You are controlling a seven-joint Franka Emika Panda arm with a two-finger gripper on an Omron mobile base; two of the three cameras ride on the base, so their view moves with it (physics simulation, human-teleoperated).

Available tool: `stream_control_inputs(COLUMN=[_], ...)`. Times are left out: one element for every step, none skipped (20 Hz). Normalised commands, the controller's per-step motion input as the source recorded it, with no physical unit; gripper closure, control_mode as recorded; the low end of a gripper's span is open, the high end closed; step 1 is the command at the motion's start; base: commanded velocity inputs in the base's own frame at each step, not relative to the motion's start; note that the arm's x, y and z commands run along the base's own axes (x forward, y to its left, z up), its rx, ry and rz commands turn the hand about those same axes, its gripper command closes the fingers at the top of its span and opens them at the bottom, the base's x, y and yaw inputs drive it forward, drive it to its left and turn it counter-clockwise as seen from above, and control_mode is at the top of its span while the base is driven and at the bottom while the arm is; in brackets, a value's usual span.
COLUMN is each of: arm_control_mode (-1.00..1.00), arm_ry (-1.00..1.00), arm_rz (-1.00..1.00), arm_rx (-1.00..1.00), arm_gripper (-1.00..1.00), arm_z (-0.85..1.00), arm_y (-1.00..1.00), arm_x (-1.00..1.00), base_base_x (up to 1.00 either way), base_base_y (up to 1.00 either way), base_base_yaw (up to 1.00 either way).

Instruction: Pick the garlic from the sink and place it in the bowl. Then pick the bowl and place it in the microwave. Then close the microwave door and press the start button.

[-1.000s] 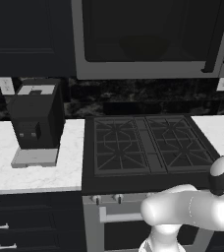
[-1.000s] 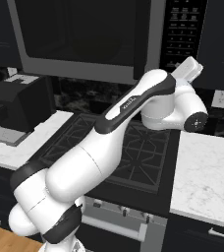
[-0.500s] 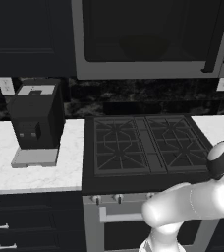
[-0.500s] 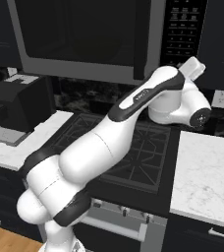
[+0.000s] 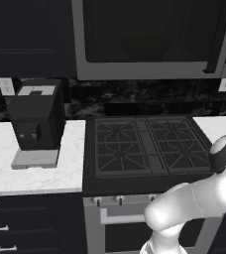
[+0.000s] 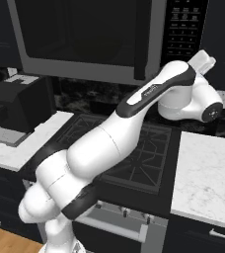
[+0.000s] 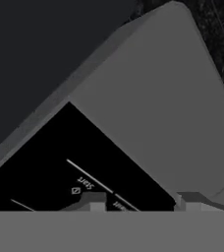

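The microwave (image 6: 109, 39) hangs above the stove (image 5: 144, 146), and its door (image 5: 144, 34) lies flush with the frame, the dark bar handle (image 6: 143, 42) upright at the door's right edge. Through the dark glass I can make out a faint round shape inside; I cannot tell what it is. Right of the handle sits the black keypad (image 6: 183, 29), and my claw (image 7: 138, 202) is up close against its lower corner: the word "Start" (image 7: 86, 183) shows just above my left fingertip (image 7: 92, 201). My two tips stand apart with nothing between them, so the claw is released. From the right base view my white wrist (image 6: 203, 62) reaches up at the keypad's lower right corner. Below the microwave, left of the stove, a black coffee machine (image 5: 35, 121) stands on the white marble worktop (image 5: 30, 168). Right of the stove is more worktop (image 6: 208, 173).
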Motion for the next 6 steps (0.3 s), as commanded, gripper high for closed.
stream_control_inputs(arm_control_mode=[-1.0,-1.0,-1.0,-1.0,-1.0,-1.0], arm_ry=[0.0,0.0,-0.06,-0.08,-0.08,-0.06], arm_rz=[0.02,0.03,0.05,0.05,0.07,0.09], arm_rx=[0.0,0.0,0.0,0.0,-0.05,-0.02], arm_gripper=[-1.0,-1.0,-1.0,-1.0,-1.0,-1.0], arm_z=[-0.25,-0.28,-0.44,-0.53,-0.56,-0.46], arm_y=[0.0,0.11,0.43,0.81,1.0,1.0], arm_x=[0.0,-0.21,-0.79,-1.0,-1.0,-1.0], base_base_x=[0.0,0.0,0.0,0.0,0.0,0.0], base_base_y=[0.0,0.0,0.0,0.0,0.0,0.0], base_base_yaw=[0.0,0.0,0.0,0.0,0.0,0.0])
